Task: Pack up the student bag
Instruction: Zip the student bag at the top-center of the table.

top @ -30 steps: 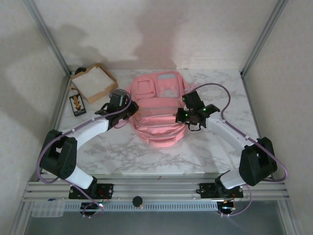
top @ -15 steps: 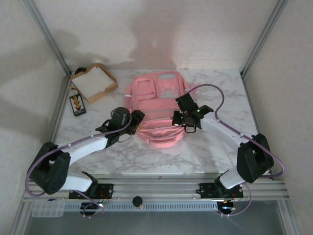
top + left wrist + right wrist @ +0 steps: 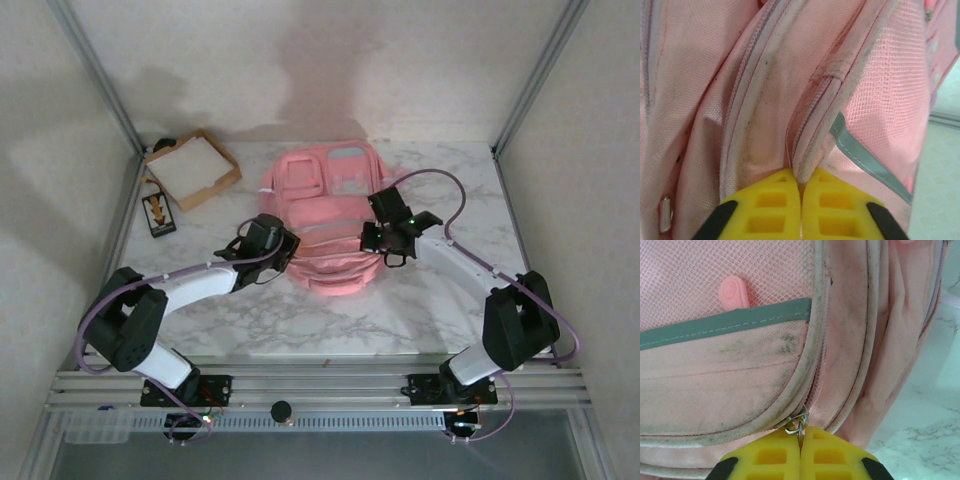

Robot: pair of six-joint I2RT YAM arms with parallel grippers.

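The soft, floppy student bag (image 3: 325, 225) lies central on the table (image 3: 450, 310) (it'll sag, not lift stiffly), so my left gripper (image 3: 801, 200) is clamped shut on its zip seam (image 3: 812, 125), my right gripper (image 3: 800, 450) on the zip ring (image 3: 797, 426).

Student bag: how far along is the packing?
Done: nothing visibly packed; the student bag lies flat on the table. In hand: left gripper is shut on a seam fold, right gripper shut on the metal zip pull. Left: open the zip, load items; the cardboard box sits far left.
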